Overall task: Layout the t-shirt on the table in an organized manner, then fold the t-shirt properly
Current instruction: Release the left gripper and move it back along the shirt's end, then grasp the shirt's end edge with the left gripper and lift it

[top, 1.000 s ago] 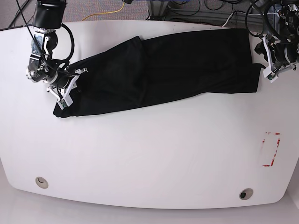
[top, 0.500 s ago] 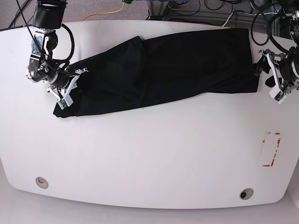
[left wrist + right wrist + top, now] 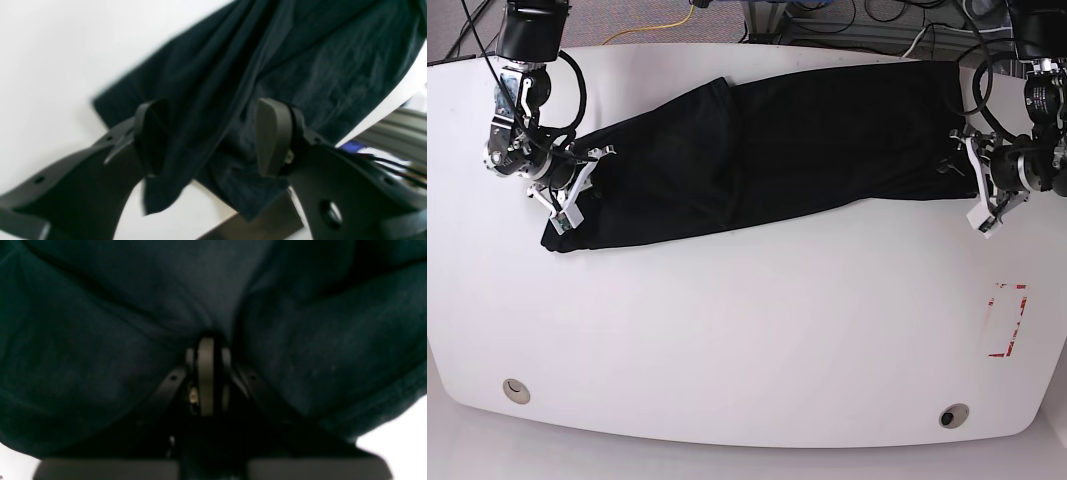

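The t-shirt (image 3: 767, 150) lies stretched in a long dark band across the far half of the table (image 3: 747, 330). At one end the right gripper (image 3: 567, 205) is clamped tight on a bunched corner of the cloth. At the other end the left gripper (image 3: 977, 190) stands wide apart at the hem, fabric lying well below its fingers (image 3: 272, 136), nothing pinched.
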